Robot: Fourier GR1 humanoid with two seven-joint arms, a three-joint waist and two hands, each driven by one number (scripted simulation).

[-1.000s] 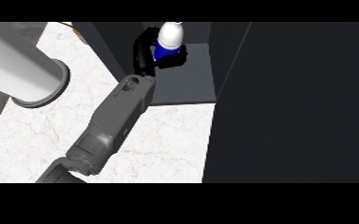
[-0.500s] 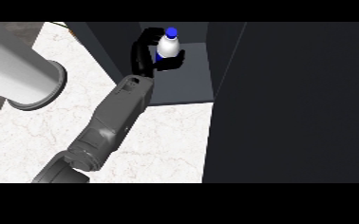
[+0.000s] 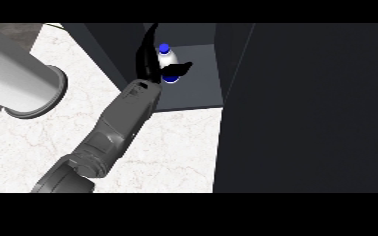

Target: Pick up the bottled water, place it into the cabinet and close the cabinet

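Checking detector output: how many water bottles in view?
1. The bottled water stands inside the open cabinet, the hand opening round it. Others may be hidden in its dark interior.

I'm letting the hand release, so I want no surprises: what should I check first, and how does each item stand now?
1. White plastic water bottle with blue cap is inside the dark cabinet: ok.
2. Bottle upright: ok.
3. Bottle base resting on the cabinet floor: cannot tell, the hand hides it.
4. Black left hand opening round the bottle: ok.
5. Cabinet door open, clear of the forearm: ok.
6. Right hand's position: cannot tell, out of view.
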